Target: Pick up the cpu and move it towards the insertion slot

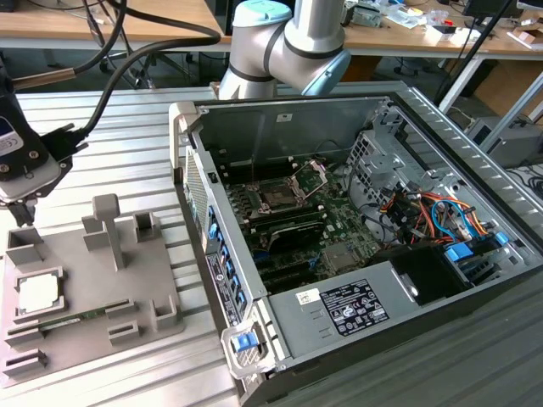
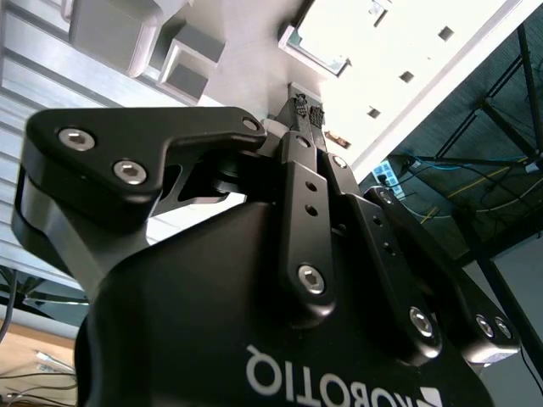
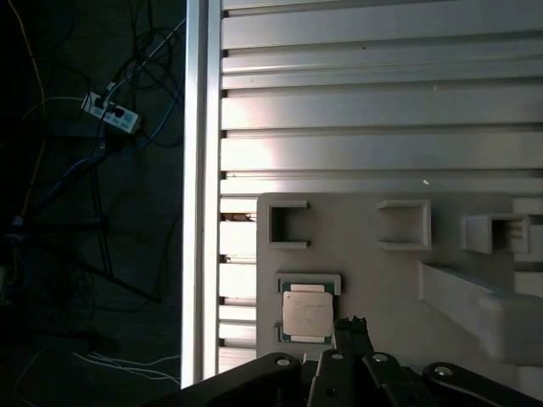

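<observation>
One silvery-white square metal-topped cpu (image 3: 307, 314): flat, face up, edges square with recess in grey plastic tray (image 1: 81, 284); no long axis. One dark metal-framed insertion slot (image 1: 277, 198) inside open computer case (image 1: 280, 127), well apart. One black gripper (image 1: 24, 212) above tray, fingertips (image 3: 349, 331) together, empty; cpu beneath, offset aside, untouched.
</observation>
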